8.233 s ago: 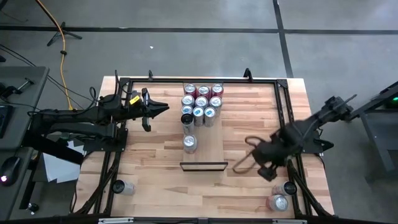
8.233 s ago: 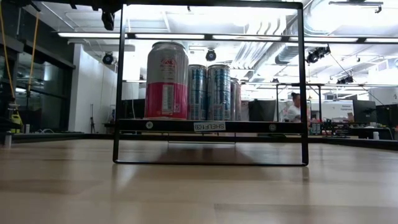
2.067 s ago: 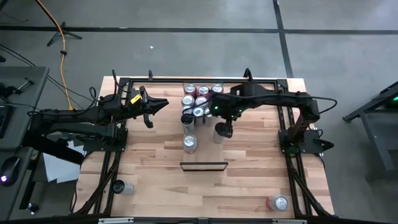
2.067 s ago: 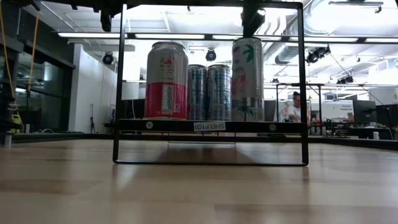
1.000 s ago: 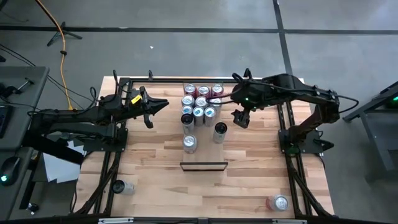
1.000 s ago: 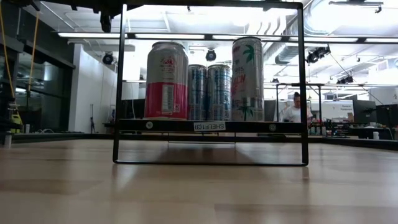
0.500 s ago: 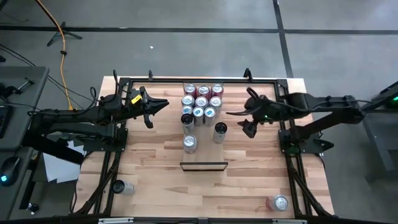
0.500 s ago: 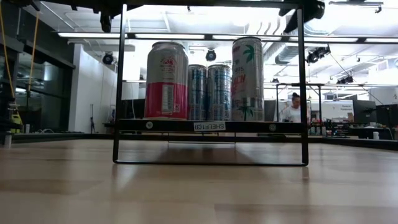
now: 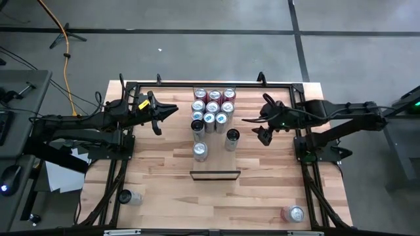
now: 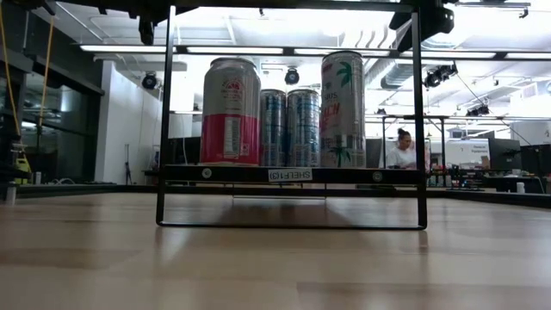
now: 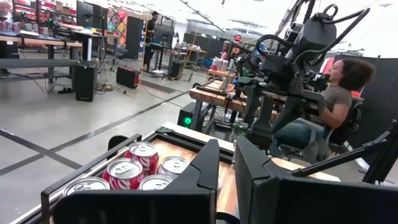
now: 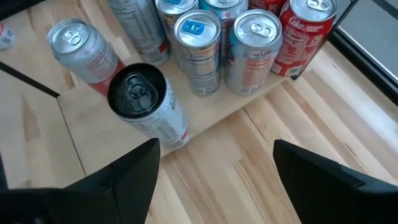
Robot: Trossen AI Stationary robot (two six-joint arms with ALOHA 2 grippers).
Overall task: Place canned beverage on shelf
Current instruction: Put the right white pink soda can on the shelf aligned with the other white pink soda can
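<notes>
Withdrawn, right gripper [image 9: 261, 128] spread wide, empty; black-topped can [image 9: 232, 136] left on shelf [image 9: 226, 159] beside it; placement judged done.

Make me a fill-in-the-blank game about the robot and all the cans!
1. The can with the black top stands on the ___.
2. The right gripper is empty and its jaws are ___.
3. The left gripper waits to the left of the shelf with its jaws ___.
4. The number of cans standing on the table outside the shelf, near the front corners, is ___.

Missing words: shelf; open; shut; two
</notes>
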